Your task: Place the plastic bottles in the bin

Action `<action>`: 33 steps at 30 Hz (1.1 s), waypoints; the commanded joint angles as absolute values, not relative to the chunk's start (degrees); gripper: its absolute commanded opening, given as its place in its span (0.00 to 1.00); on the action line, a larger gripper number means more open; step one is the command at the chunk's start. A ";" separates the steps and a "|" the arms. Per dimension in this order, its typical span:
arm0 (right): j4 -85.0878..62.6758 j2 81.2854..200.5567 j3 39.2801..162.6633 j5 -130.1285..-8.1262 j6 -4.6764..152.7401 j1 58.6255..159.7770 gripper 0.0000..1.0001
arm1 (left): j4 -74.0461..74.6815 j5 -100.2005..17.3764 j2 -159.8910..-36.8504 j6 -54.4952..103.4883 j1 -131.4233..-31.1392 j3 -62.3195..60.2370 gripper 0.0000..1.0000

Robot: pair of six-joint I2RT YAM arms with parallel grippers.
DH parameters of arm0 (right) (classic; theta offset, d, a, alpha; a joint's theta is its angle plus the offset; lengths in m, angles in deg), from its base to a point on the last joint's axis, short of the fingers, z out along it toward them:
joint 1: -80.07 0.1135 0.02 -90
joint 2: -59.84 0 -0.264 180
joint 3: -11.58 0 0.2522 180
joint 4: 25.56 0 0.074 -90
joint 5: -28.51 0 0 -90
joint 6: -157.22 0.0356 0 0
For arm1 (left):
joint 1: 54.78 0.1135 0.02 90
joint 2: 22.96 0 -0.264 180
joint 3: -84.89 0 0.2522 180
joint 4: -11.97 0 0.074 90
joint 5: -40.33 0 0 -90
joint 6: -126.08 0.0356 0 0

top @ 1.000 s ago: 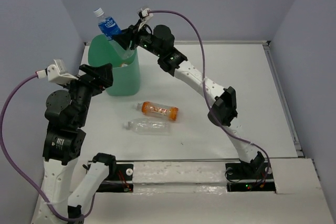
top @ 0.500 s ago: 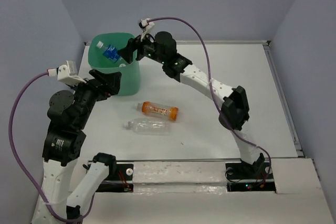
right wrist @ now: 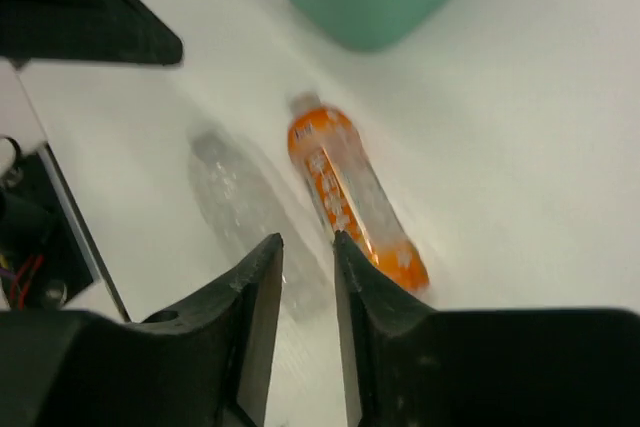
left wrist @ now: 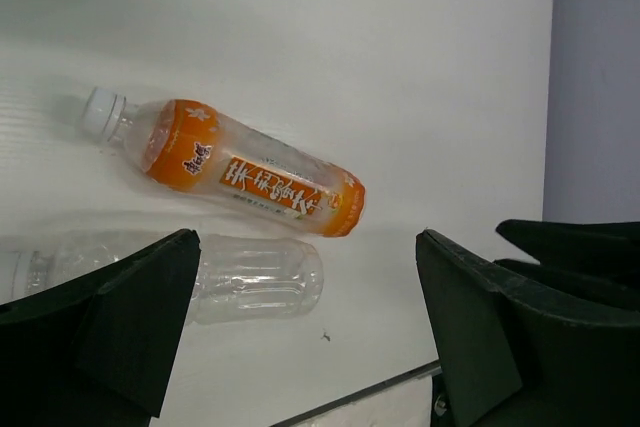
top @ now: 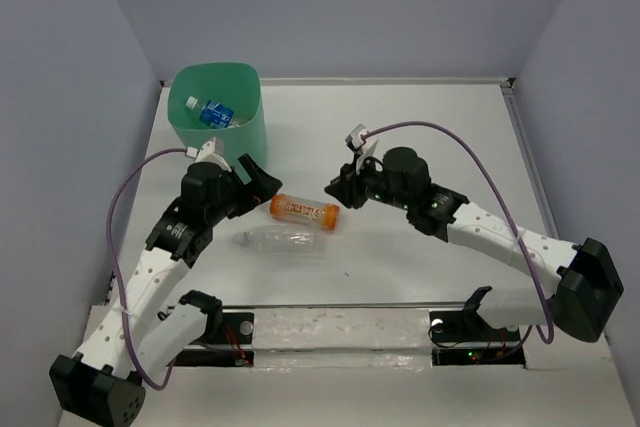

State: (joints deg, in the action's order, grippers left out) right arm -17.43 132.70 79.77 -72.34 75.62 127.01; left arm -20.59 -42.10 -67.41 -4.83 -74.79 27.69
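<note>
blue-labelled bottle (top: 212, 112) now inside bin (top: 256, 135); right tool (top: 332, 187) withdrawn, seemingly empty

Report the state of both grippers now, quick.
Left gripper: open, holding nothing.
Right gripper: partly open, holding nothing.

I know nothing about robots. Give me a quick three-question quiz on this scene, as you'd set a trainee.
1. True or false: the orange-labelled plastic bottle lies on its side on the white table.
2. The left pincer stands: A open, B shut on a bottle.
3. Fill in: the blue-labelled plastic bottle lies inside the mint-green ___.
Key: 1 true; 2 A; 3 bin.
</note>
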 commanded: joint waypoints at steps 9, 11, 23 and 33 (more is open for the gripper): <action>-6.35 120.66 67.44 -78.44 75.12 127.01 0.65 | -8.03 -54.33 -85.18 -15.95 -81.32 30.79 0.99; -6.26 120.84 67.61 -81.33 75.57 127.01 0.70 | -7.76 -55.12 -87.29 -16.91 -81.68 30.43 0.99; -7.76 121.36 66.03 -83.11 76.62 128.15 0.73 | -8.11 -56.35 -97.92 -19.82 -83.87 30.70 0.99; -7.50 121.19 65.59 -84.08 76.88 129.21 0.76 | -6.45 -58.29 -109.61 -18.68 -84.05 24.11 0.99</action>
State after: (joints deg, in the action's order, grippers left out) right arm -5.82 122.43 65.78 -82.70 76.36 128.21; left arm -8.16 -55.80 -106.60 -19.30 -83.69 27.12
